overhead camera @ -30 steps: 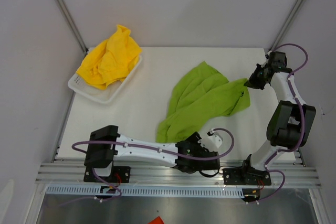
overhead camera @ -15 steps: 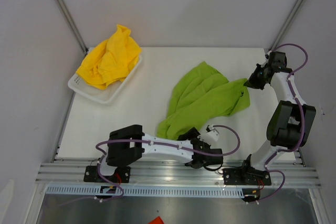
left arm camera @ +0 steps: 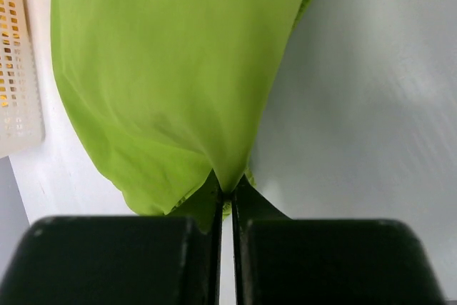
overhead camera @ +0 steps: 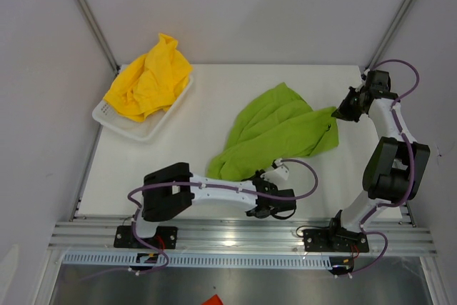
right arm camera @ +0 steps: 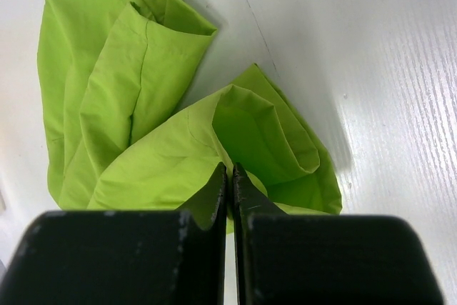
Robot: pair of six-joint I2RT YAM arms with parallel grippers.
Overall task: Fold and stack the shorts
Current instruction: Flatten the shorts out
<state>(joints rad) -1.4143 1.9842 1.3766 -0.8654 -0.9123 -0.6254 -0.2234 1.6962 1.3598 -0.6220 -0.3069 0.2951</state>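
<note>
Since a second ago the left claw has snapped together on the near tip of the lime green soft fabric shorts, and that near end has been drawn a little to the left. From the pinched tip the smooth cloth fans out taut, away across the white counter. The right claw stays clamped on a rolled fold at the far right corner of the same shorts, which lie creased mid-counter between both arms. Well apart, at the far left, bright yellow crumpled shorts are heaped in a white mesh plastic basket.
</note>
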